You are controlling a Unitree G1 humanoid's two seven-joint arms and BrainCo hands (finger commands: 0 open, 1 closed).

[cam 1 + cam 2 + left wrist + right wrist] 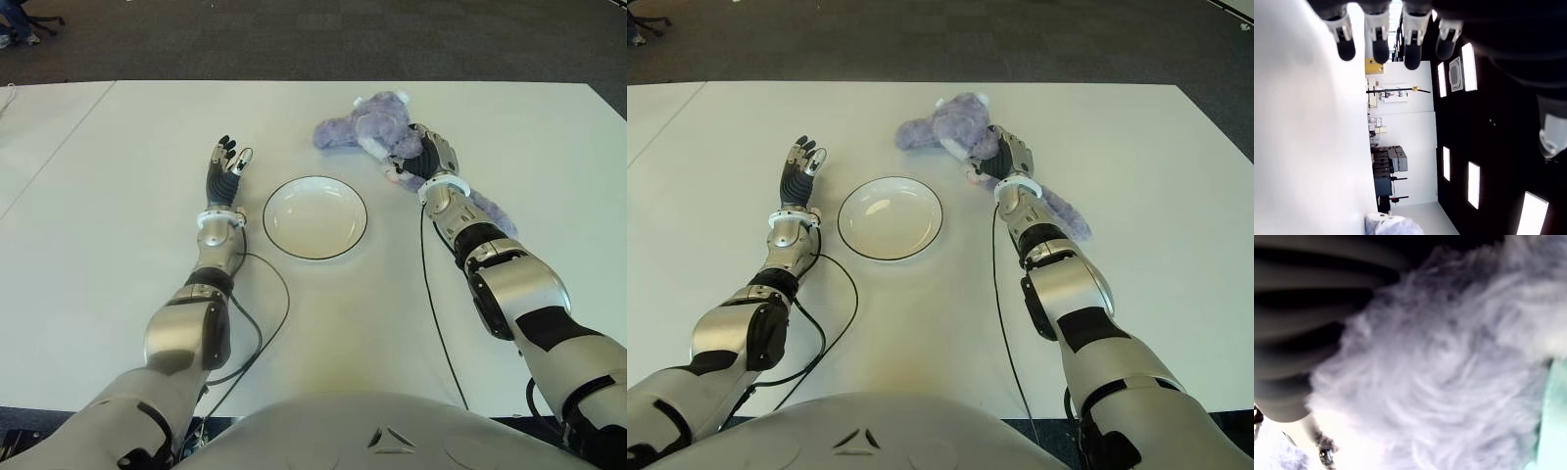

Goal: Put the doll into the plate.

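The right hand [428, 157] was clenched around the purple doll [367, 125], its fingers [1298, 357] pressed into the fur, as the right wrist view showed up close. The doll lay on the white table [118, 235], spreading ahead of and to the left of that hand, with a purple part also showing beside the forearm. The white plate [314, 217] sat near the hand's left, apart from the doll. Beyond the plate, the left hand [223, 168] held nothing, fingers extended.
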